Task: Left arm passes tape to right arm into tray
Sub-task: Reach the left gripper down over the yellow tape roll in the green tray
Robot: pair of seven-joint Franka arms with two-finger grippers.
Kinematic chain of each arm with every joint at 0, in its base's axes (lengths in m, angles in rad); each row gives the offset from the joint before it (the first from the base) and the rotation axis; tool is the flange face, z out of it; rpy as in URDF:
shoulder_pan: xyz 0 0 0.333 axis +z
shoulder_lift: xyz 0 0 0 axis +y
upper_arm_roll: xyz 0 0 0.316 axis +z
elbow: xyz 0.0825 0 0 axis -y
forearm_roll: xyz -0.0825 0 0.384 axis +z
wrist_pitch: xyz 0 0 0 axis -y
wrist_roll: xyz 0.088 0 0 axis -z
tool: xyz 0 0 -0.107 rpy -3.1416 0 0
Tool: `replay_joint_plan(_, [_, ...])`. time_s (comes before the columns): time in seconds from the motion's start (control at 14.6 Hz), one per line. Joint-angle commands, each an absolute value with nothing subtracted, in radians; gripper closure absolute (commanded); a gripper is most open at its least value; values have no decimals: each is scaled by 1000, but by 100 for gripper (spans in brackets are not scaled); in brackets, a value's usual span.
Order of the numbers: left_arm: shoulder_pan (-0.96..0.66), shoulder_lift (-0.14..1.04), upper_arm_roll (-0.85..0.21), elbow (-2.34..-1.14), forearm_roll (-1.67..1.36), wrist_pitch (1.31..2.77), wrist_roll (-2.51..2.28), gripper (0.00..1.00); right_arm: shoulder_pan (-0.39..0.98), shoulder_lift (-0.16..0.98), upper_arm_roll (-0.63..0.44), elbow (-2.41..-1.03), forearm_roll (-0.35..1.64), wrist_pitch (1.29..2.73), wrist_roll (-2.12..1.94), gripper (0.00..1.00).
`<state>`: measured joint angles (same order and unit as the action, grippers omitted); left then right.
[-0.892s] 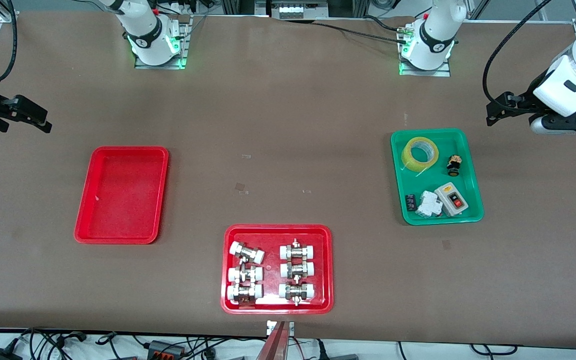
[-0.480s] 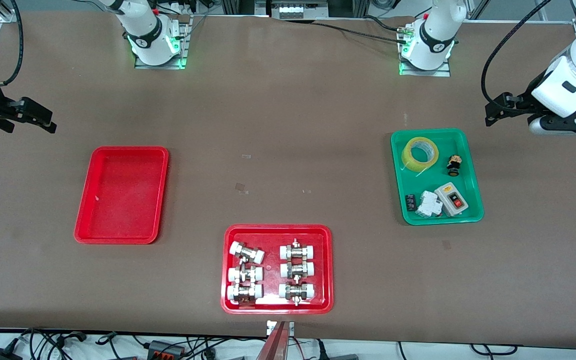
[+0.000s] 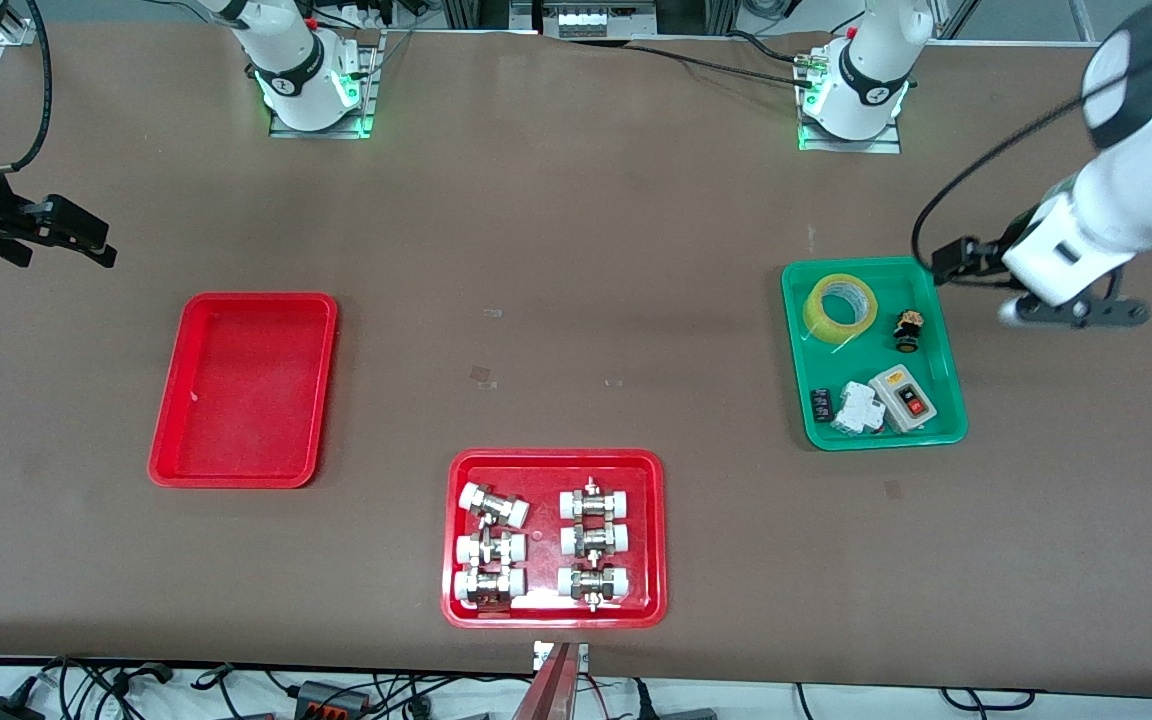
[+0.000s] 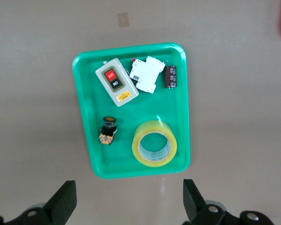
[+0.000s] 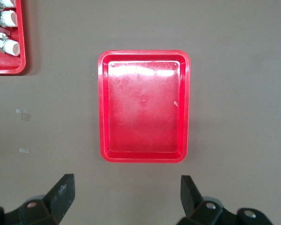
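Green tray: tape, switch box, small parts; red tray bare; left tool and right tool airborne, jaws spread, empty.

Yellow tape in green tray, red tray empty

Both arms are white, rounded tubes with black bands at the joints. The left arm has a broad black oval ring on its upper segment, a black cable looping along it, and a black bracket beneath the white wrist housing. The right arm rises from a white base lit by green lamps, as does the left arm's base, each marked with a black ring. The left gripper and right gripper have matte black, wedge-shaped jaws with round screw holes.
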<state>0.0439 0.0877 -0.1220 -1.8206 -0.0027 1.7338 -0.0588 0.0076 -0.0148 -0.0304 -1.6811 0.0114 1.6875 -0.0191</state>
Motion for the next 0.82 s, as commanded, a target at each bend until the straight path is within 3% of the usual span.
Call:
replay_joint_plan(0.0, [43, 169, -138, -1902, -2, 1848, -69, 0, 17, -20, -34, -1697, 11, 1716, -31, 0])
replay_joint_plan(0.34, [54, 164, -150, -2190, 3, 2117, -72, 0, 32, -12, -32, -1690, -2, 1718, -26, 0])
replay_joint_plan(0.75, [54, 213, -150, -2220, 3, 2190, -72, 0, 34, -5, -32, -1686, -2, 1706, -21, 0])
